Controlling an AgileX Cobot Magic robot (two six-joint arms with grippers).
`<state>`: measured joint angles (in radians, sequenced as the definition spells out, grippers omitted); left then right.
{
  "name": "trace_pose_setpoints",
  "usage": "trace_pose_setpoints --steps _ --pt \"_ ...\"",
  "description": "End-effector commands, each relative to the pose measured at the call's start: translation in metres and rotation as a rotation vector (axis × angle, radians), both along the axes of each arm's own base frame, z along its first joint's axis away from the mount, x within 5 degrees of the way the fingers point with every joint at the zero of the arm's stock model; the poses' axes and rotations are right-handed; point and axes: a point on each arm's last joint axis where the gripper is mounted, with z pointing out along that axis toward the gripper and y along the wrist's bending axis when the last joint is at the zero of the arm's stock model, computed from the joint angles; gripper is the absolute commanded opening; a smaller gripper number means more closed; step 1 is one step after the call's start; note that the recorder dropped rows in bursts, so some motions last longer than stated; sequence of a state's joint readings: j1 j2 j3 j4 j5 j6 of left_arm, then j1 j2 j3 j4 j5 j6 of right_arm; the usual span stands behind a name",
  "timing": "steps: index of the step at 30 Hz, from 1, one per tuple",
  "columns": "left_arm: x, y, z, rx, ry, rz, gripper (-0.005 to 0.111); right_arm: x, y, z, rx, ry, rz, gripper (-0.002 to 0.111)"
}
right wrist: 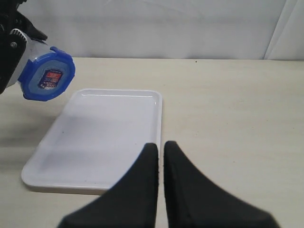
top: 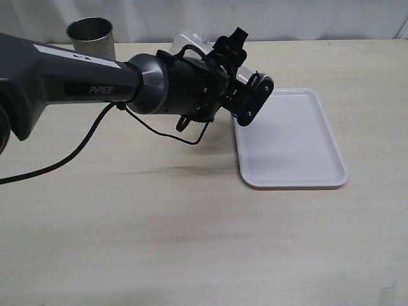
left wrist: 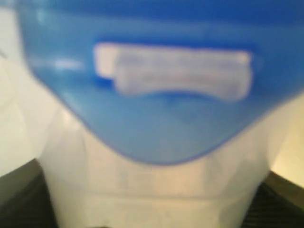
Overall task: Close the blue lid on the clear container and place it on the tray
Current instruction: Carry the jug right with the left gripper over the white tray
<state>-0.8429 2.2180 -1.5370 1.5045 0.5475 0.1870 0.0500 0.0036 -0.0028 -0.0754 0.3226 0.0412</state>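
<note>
My left gripper (top: pixel 252 99) has its fingers around the clear container (right wrist: pixel 29 53) and holds it tipped on its side in the air over the tray's left edge. The blue lid (right wrist: pixel 49 75), with its red-and-white label, sits on the container's mouth. In the left wrist view the lid (left wrist: pixel 166 104) and the pale container wall (left wrist: pixel 156 190) fill the picture, blurred. In the exterior view the arm hides nearly all of the container. The white tray (top: pixel 290 140) lies bare on the table. My right gripper (right wrist: pixel 160 148) is shut on nothing, raised over the table beside the tray (right wrist: pixel 104 128).
A grey steel cup (top: pixel 90 35) stands at the back left of the light wooden table. A pale object (top: pixel 191 43) shows behind the left arm. The arm's black cable (top: pixel 76 150) trails over the table on the left.
</note>
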Motion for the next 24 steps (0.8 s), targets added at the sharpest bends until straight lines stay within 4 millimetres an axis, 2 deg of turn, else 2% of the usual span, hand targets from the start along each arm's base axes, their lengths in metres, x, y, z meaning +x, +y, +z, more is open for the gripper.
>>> trace_pose_setpoints --steps 1,9,18,24 --pt "-0.005 -0.007 0.016 0.058 -0.105 -0.013 0.000 0.000 0.000 -0.001 0.003 -0.003 -0.005 0.004" --pt "-0.018 -0.020 0.017 0.065 -0.119 -0.052 0.000 0.000 0.000 -0.001 0.003 -0.003 -0.005 0.004" --pt "-0.024 -0.026 0.018 0.061 -0.124 -0.063 0.000 0.000 0.000 -0.001 0.003 -0.003 -0.005 0.004" --pt "-0.028 -0.033 0.015 -0.101 -0.048 -0.066 0.000 0.000 0.000 -0.001 0.003 -0.003 -0.005 0.004"
